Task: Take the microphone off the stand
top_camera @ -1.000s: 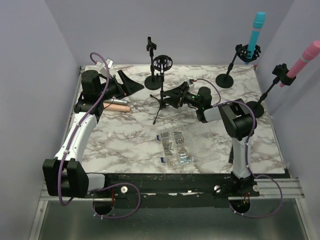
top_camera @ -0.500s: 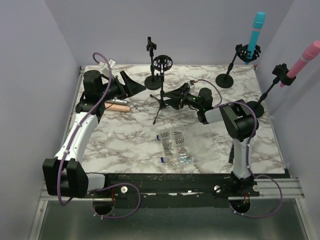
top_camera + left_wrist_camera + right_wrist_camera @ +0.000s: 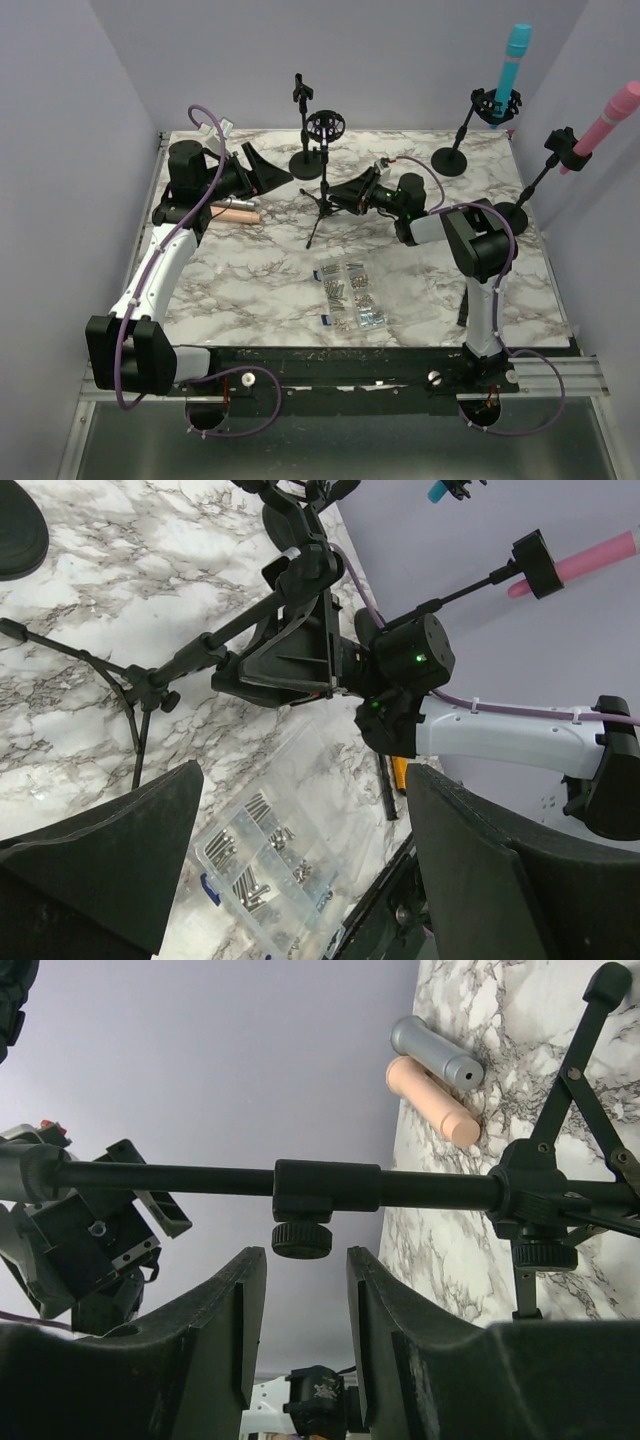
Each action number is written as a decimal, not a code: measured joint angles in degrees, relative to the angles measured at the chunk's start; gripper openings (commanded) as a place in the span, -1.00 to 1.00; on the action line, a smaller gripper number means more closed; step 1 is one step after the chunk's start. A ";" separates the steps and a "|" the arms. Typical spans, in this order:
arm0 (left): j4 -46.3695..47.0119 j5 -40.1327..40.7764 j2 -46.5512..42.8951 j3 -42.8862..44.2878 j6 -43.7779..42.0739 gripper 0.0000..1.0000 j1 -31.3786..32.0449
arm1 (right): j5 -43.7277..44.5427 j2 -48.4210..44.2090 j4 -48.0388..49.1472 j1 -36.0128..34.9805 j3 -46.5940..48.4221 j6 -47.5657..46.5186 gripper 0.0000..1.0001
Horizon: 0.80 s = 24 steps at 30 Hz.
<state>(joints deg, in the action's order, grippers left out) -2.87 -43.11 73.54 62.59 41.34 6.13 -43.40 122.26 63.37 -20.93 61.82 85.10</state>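
Note:
A cyan microphone (image 3: 516, 52) stands in the shock mount of a round-base stand (image 3: 452, 160) at the back right. At the right edge, a pink microphone (image 3: 606, 118) sits in the clip of another stand (image 3: 511, 216). My right gripper (image 3: 342, 194) lies low at the centre tripod stand (image 3: 321, 196), which has no microphone. In the right wrist view its fingers (image 3: 240, 1290) stay apart on either side of the knob (image 3: 300, 1239) under the pole (image 3: 180, 1177), without touching it. My left gripper (image 3: 262, 170) hovers open at the back left, holding nothing.
A grey microphone (image 3: 434, 1051) and a peach one (image 3: 432, 1102) lie on the marble table (image 3: 250, 280) at the left. A clear box of screws (image 3: 350, 297) sits near the front middle. A bare clip stand (image 3: 302, 120) stands at the back centre.
My right gripper's jaws have narrowed around the tripod pole's knob. The left arm has barely moved.

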 measured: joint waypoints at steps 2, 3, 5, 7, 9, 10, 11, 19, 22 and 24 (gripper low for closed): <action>-0.04 0.02 0.04 0.00 0.00 0.66 0.00 | 0.00 0.00 -0.28 0.02 0.04 -0.48 -0.09; -0.04 0.00 0.04 0.00 0.00 0.66 0.00 | 0.00 0.00 -0.52 0.00 0.11 -0.72 -0.06; -0.04 0.00 0.04 0.00 -0.02 0.66 0.00 | -0.02 0.00 -1.29 0.02 0.66 -1.01 -0.01; -0.09 0.02 0.04 0.00 -0.02 0.66 0.00 | -0.04 0.00 -1.88 0.02 1.62 -1.16 0.00; -0.13 0.02 0.04 0.00 -0.20 0.66 0.00 | -0.04 0.00 -2.05 0.02 2.51 -1.18 -0.02; -0.17 0.02 0.04 0.00 -0.26 0.66 0.00 | -0.07 0.00 -2.34 0.02 2.80 -1.36 -0.05; -0.24 0.02 0.04 0.00 -0.35 0.66 0.00 | -0.07 0.00 -2.71 0.02 2.93 -1.57 -0.09; -0.70 0.02 0.04 0.02 -0.81 0.66 0.00 | -0.22 0.76 -4.76 0.00 3.91 -2.71 -0.70; -0.76 0.04 0.04 0.02 -0.87 0.66 0.00 | -0.35 0.76 -4.81 0.00 3.91 -3.13 -0.92; -0.85 0.04 0.04 0.02 -0.98 0.66 0.00 | -0.37 0.76 -4.83 0.02 3.91 -3.56 -0.99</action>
<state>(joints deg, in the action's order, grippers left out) -3.73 -43.07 73.58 62.61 40.36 6.13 -43.77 123.02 58.54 -20.91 65.73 81.54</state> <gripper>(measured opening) 0.840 0.306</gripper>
